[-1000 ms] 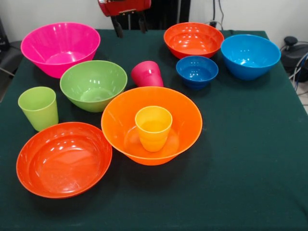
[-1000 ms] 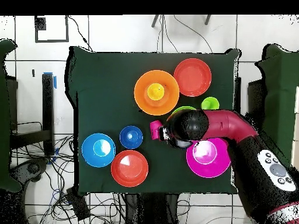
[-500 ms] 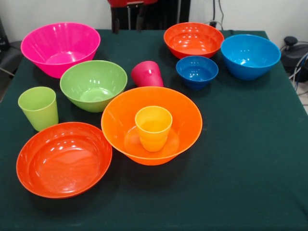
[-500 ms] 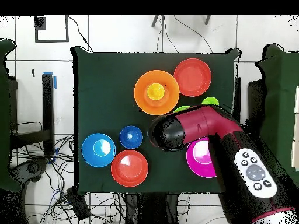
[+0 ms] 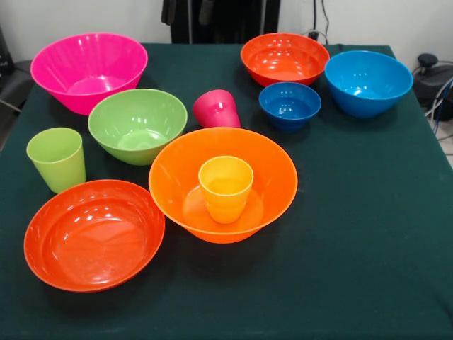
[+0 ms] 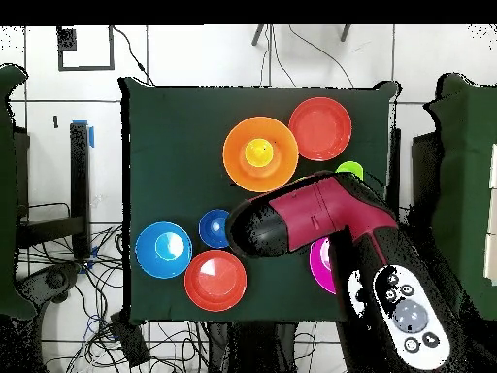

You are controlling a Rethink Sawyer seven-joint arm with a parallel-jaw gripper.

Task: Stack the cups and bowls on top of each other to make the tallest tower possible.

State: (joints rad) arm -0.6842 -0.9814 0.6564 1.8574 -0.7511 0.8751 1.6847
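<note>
The yellow-orange cup [image 5: 226, 188] stands upright inside the big orange bowl [image 5: 177, 177] at the table's middle. The red-pink cup [image 5: 216, 108] sits behind it, next to the green bowl [image 5: 137, 124]. The lime green cup [image 5: 56, 157] stands at the left. All other bowls stand singly and there is no pile. My gripper [image 5: 188, 14] shows only its two dark fingertips at the top edge, apart and empty, high above the table's far side. In the overhead view my arm [image 6: 291, 219] hides the red-pink cup and the green bowl.
The big pink bowl [image 5: 88, 67] is far left. One red-orange bowl [image 5: 93, 234] is near left, the other [image 5: 284, 58] at the far side. The light blue bowl [image 5: 368, 81] and small dark blue bowl [image 5: 289, 105] are far right. The green cloth [image 5: 368, 269] is bare at near right.
My gripper has risen until only its tips show in the front view. In the overhead view the arm's head has swung left towards the blue bowls. No cup or bowl has moved.
</note>
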